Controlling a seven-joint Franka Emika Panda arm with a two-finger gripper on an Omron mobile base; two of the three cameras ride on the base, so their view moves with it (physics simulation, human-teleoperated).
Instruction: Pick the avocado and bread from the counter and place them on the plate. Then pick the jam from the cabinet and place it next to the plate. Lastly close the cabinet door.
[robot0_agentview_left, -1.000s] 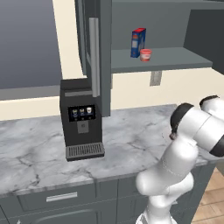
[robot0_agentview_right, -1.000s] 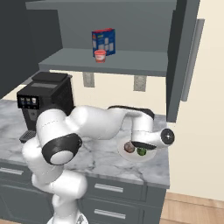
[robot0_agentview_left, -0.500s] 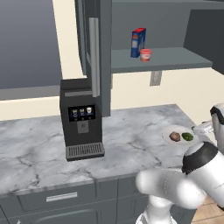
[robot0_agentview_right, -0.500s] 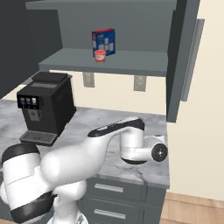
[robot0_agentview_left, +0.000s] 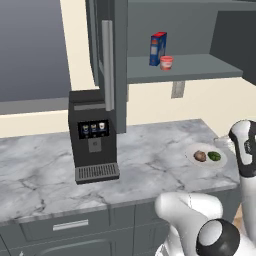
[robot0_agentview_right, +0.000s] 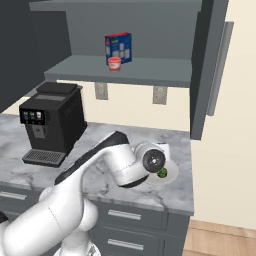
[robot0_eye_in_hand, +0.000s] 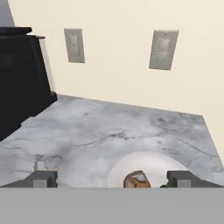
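Observation:
The pale plate (robot0_agentview_left: 221, 161) lies on the marble counter (robot0_agentview_left: 150, 150) near its right end. On it sit the brown bread (robot0_agentview_left: 200, 156) and the green avocado (robot0_agentview_left: 214, 156). In the hand view my gripper (robot0_eye_in_hand: 112, 180) hangs open above the plate (robot0_eye_in_hand: 140, 162), with the bread (robot0_eye_in_hand: 136, 179) low between the two fingertips (robot0_eye_in_hand: 43, 178) and untouched. My wrist covers much of the plate (robot0_agentview_right: 172, 172) from the right, where the avocado (robot0_agentview_right: 162, 173) peeks out. The red jam (robot0_agentview_left: 166, 62) stands on the shelf of the open cabinet (robot0_agentview_left: 190, 67).
A blue-and-red box (robot0_agentview_left: 158, 48) stands just behind the jam. The cabinet's open door (robot0_agentview_left: 107, 60) with its silver handle hangs above a black coffee machine (robot0_agentview_left: 95, 135). A second open door (robot0_agentview_right: 202, 70) sticks out on the right. Two wall outlets (robot0_eye_in_hand: 162, 49) sit behind the counter.
The arm has swung and folded back from the plate, lifting the hand away. The jaws have widened slightly. Bread and avocado stay on the plate.

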